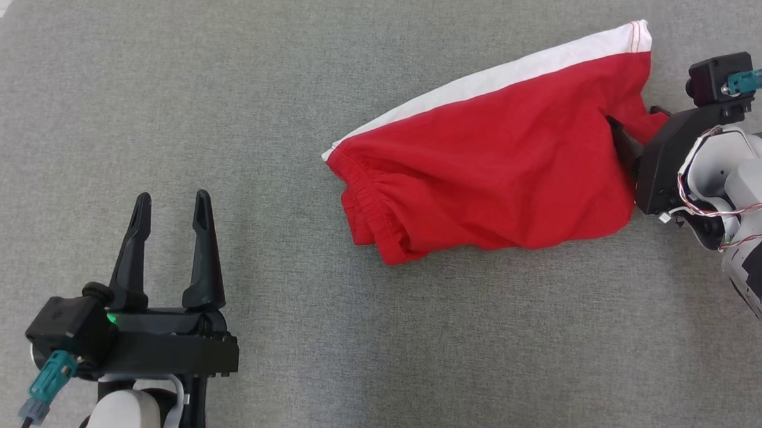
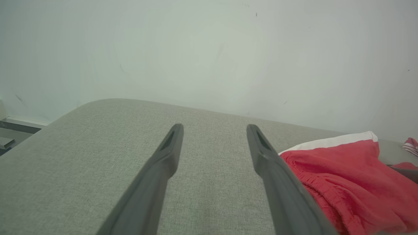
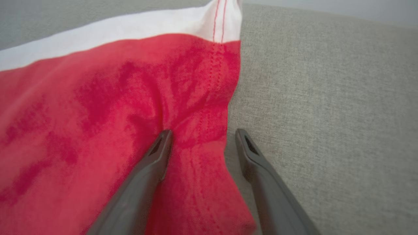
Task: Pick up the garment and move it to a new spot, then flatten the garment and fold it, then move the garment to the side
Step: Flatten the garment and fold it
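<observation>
Right pincer (image 3: 203,132), spread wide, straddles garment (image 1: 483,161) edge.

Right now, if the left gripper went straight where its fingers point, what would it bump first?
Probably nothing: the left gripper points along bare grey cushion; the red garment lies off to its right. Depth is unclear.

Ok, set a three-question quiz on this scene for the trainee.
1. True or false: the left tool touches the red garment.
2. The right tool is: A) shut on the garment; B) open, astride the garment's edge; C) open over bare cushion, far from the garment.
3. What colour is the band along the garment's far edge in the head view?
Key: 1 false; 2 B; 3 white.
</observation>
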Motion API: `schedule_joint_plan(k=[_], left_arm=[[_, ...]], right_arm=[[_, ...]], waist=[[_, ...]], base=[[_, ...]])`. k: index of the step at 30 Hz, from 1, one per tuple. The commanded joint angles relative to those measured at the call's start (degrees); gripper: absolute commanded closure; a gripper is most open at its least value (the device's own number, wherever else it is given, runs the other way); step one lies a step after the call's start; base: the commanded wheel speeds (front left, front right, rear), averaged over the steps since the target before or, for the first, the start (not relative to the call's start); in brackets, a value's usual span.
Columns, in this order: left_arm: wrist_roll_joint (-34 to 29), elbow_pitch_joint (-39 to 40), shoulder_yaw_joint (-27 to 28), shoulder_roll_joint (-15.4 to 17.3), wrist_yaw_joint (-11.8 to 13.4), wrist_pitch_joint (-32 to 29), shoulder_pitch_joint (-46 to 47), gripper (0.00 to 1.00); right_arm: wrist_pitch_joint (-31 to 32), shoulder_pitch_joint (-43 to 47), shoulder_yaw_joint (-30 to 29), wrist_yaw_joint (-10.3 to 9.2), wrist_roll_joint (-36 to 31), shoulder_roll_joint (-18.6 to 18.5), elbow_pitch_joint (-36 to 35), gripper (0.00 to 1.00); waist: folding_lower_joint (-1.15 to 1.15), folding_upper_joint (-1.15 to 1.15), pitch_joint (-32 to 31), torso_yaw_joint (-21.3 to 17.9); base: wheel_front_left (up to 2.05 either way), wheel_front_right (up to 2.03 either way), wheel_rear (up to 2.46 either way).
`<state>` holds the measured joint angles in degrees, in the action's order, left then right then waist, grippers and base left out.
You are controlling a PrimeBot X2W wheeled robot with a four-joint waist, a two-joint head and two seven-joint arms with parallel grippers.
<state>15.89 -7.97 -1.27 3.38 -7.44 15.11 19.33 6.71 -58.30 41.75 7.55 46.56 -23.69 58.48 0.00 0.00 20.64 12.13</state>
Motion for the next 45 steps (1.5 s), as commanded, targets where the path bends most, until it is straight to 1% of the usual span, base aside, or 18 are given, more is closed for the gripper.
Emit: schedule_joint_plan(k=[1, 2, 3, 4, 5, 8, 12, 19, 24, 27, 32, 34, 37, 41, 45], left_arm=[[-0.6, 0.3, 0.1, -0.2, 0.1, 0.0, -1.0, 0.0], [-0.6, 0.3, 0.0, -0.3, 0.1, 0.0, -0.9, 0.0], [-0.6, 0.3, -0.1, -0.4, 0.1, 0.0, -1.0, 0.0], [-0.6, 0.3, -0.1, -0.4, 0.1, 0.0, -1.1, 0.0], [-0.5, 0.4, -0.1, -0.4, 0.1, 0.0, -1.1, 0.0], [-0.2, 0.1, -0.1, -0.5, 0.0, 0.0, -0.9, 0.0], [-0.3, -0.3, 0.1, -0.5, 0.0, 0.0, -1.4, 0.0], [-1.2, -0.5, 0.9, -0.5, 0.0, 0.0, -3.1, 0.0], [-1.3, -0.5, 1.4, 0.2, 0.0, 0.0, -5.0, 0.0], [-1.7, 0.2, 1.7, 0.1, 0.0, 0.0, -6.3, 0.0], [-2.1, 0.7, 1.7, 0.4, 0.0, 0.0, -7.8, 0.0], [-2.2, 0.9, 1.8, 0.4, 0.0, 0.0, -8.3, 0.0], [-2.5, 1.3, 1.7, 0.2, 0.0, 0.0, -8.8, 0.0], [-2.5, 1.2, 1.6, 0.0, 0.0, 0.0, -9.5, 0.0], [-2.6, 0.9, 2.0, 0.0, 0.0, 0.0, -10.4, 0.0]], right_arm=[[1.4, 0.7, 1.3, -0.17, 0.5, 0.6, 0.6, 0.0], [2.0, 0.6, 1.6, -0.16, 0.9, 0.7, 0.6, 0.0], [2.5, 0.6, 1.8, -0.1, 1.5, 0.9, 0.4, 0.64], [2.7, 0.7, 1.9, -0.02, 2.2, 1.1, -0.1, 0.9], [2.9, 0.7, 2.1, -0.02, 2.7, 1.0, -0.5, 1.0], [2.8, 0.9, 2.6, -0.03, 4.1, 0.2, -1.3, 1.0], [1.2, 1.7, 2.6, -0.05, 6.2, -1.3, -2.1, 1.0], [-1.6, 4.8, 1.6, -0.05, 10.4, -3.2, -3.6, 1.0], [-3.6, 9.1, 1.4, -0.05, 14.2, -5.9, -7.9, 1.0], [-4.8, 12.0, 0.9, -0.06, 16.5, -8.3, -10.1, 1.0], [-6.4, 15.8, -0.3, -0.05, 18.8, -12.1, -11.2, 1.0], [-6.8, 16.5, -0.7, -0.05, 19.3, -12.9, -11.3, 1.0], [-7.1, 16.9, -0.7, -0.05, 19.7, -12.9, -11.5, 1.0], [-7.9, 16.1, -0.6, -0.05, 19.8, -11.7, -12.7, 1.0], [-8.4, 15.1, 0.0, -0.05, 19.6, -10.2, -15.8, 1.0]], waist=[[0.0, 0.0, 0.0, 0.3], [0.0, 0.0, 0.0, 0.4], [0.0, 0.0, 0.0, 0.5], [0.0, 0.0, -0.1, 0.5], [0.0, 0.0, -0.2, 0.5], [0.0, 0.0, -0.4, 0.4], [0.0, 0.0, -1.4, 0.0], [0.0, 0.0, -3.9, -2.1], [0.0, 0.0, -5.8, -4.5], [0.0, 0.0, -6.8, -5.8], [0.0, 0.0, -8.0, -7.2], [0.0, 0.0, -8.2, -7.5], [0.0, 0.0, -8.5, -7.7], [0.0, 0.0, -9.3, -7.9], [0.0, 0.0, -10.7, -8.1]], base=[[0.0, 0.0, 0.0], [0.0, 0.0, 0.0], [0.0, 0.0, 0.0], [0.0, 0.0, 0.0], [0.0, 0.0, 0.0], [0.0, 0.0, 0.0], [0.0, 0.0, 0.0], [0.0, 0.0, 0.0], [0.0, 0.0, 0.0], [0.0, 0.0, 0.0], [0.0, 0.0, 0.0], [0.0, 0.0, 0.0], [0.0, 0.0, 0.0], [0.0, 0.0, 0.0], [0.0, 0.0, 0.0]])
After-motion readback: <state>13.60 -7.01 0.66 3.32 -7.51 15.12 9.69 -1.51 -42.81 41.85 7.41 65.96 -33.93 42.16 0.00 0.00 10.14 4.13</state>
